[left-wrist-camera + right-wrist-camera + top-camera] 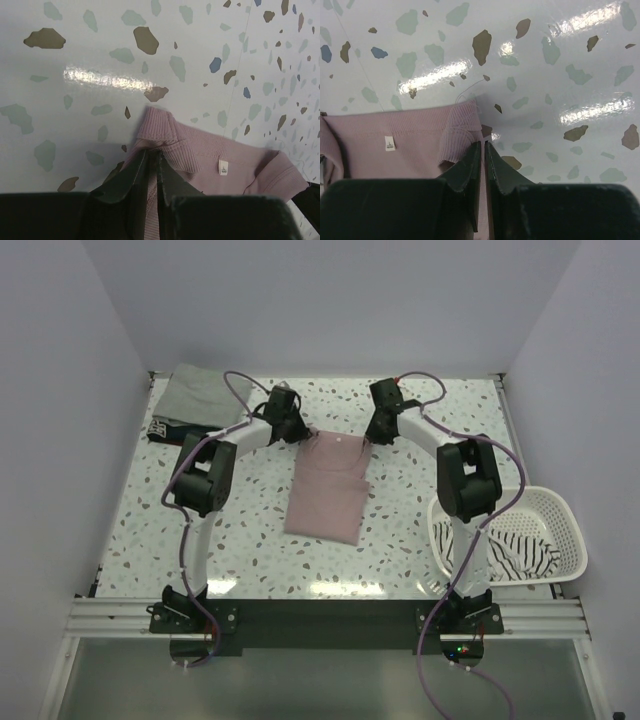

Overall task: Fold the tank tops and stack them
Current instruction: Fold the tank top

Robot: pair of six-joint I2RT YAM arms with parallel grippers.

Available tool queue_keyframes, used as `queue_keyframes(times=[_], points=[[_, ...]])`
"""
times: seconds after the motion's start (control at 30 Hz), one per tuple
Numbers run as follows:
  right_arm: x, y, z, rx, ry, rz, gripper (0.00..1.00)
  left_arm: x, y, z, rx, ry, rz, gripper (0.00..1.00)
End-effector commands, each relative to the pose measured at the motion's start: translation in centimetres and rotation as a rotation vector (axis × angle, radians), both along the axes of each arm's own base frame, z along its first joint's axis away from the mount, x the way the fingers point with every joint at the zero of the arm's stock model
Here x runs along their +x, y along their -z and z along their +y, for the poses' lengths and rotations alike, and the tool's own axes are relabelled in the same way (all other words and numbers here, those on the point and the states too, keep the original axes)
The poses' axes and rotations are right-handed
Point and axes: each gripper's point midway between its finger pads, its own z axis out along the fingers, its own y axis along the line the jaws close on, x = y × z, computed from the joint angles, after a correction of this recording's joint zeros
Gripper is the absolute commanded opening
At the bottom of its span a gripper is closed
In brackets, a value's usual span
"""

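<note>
The dusty pink tank top [327,480] lies lengthwise in the middle of the table, top edge at the far end. My left gripper [300,428] is shut on its left shoulder strap [159,131]. My right gripper [370,435] is shut on its right shoulder strap [461,131]. Both hold the straps low over the table. The white label [223,167] shows at the neckline. The striped tank top [520,550] lies in the basket. The grey-green top [205,392] lies folded at the far left, over the dark navy top [170,429].
The white slotted basket [565,530] stands at the right edge next to the right arm. White walls close in the table on three sides. A dark rail runs along the near edge.
</note>
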Motion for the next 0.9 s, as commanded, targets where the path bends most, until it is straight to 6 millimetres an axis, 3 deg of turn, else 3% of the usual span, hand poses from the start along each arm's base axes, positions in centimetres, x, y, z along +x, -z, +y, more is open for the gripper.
queue_keyframes(times=[0.0, 0.13, 0.5, 0.87], points=[[1.4, -1.1, 1.4, 0.070, 0.004, -0.045, 0.10, 1.3, -1.4, -0.8, -0.017, 0.010, -0.054, 0.16], [1.4, -0.8, 2.1, 0.101, 0.011, -0.046, 0.10, 1.4, -0.9, -0.7, -0.013, 0.008, -0.050, 0.16], [1.0, 2.8, 2.0, 0.078, 0.031, 0.012, 0.09, 1.7, 0.0, 0.5, 0.025, -0.069, -0.042, 0.16], [3.6, 3.6, 1.2, -0.019, 0.032, 0.015, 0.09, 4.0, 0.5, 0.6, 0.032, -0.123, -0.063, 0.17]])
